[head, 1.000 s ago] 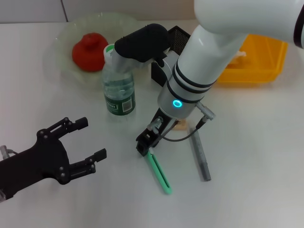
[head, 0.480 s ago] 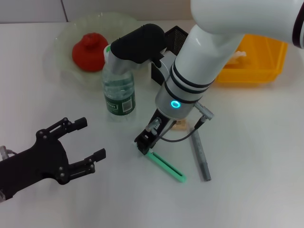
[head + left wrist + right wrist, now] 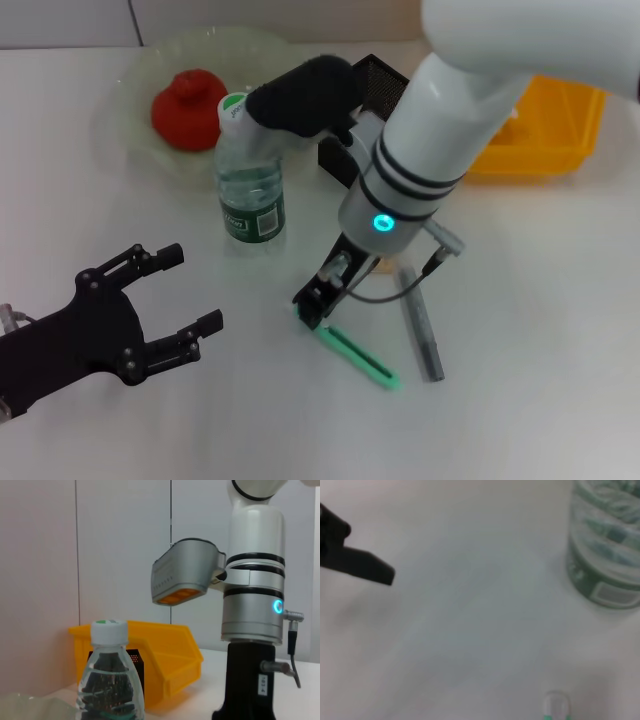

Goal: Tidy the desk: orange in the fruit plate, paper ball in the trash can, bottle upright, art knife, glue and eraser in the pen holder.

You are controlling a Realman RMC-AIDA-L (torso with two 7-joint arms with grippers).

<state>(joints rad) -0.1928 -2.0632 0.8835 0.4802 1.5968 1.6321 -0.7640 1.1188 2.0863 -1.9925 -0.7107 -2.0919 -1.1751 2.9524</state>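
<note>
Right now, in the head view, my right gripper (image 3: 313,308) is down at the far end of the green art knife (image 3: 358,356), which lies flat and slanted in the lower middle of the frame; I can't tell whether the jaws are closed on it. To do this well I judge I should square the jaws across the slim handle, squeeze firmly, lift straight, then carry it to the pen holder (image 3: 372,82) at upper centre. The knife looks thin, light and slippery, so it could swivel. A grey glue stick (image 3: 421,330) lies just right of it. The orange (image 3: 187,108) sits in the fruit plate (image 3: 125,90) at upper left, the bottle (image 3: 250,185) stands upright, the trash can (image 3: 545,130) is at upper right. My left gripper (image 3: 190,295) waits spread at lower left. The left wrist view shows bottle, bin and right arm. The right wrist view shows the bottle's base at upper right and a knife tip at the bottom edge.
</note>
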